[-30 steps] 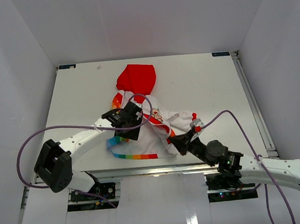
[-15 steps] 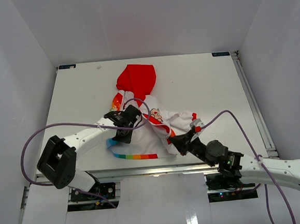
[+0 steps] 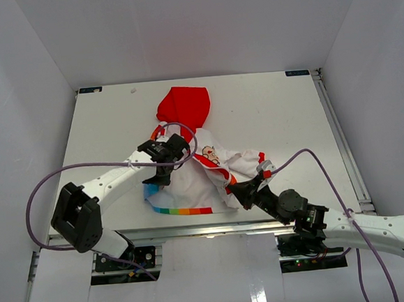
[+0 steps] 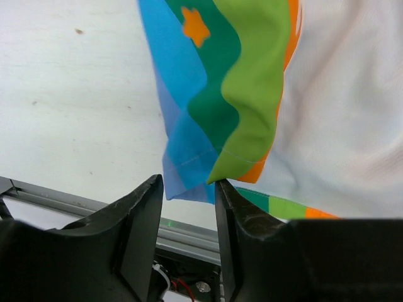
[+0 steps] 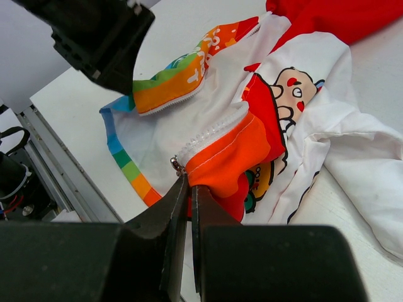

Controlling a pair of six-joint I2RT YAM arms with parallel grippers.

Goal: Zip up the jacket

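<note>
While the small white cloth jacket (image 3: 201, 179) with its red hood lies crumpled in the middle of the flat white table (image 3: 276, 110), the right gripper (image 5: 189, 189) is pinched tight on its orange edge, right by the little metal zip pull (image 5: 177, 165). The left gripper (image 4: 187, 189) has its fingers apart. A corner of the jacket's rainbow flap (image 4: 214, 94) hangs between their tips. The two zip edges lie apart.
</note>
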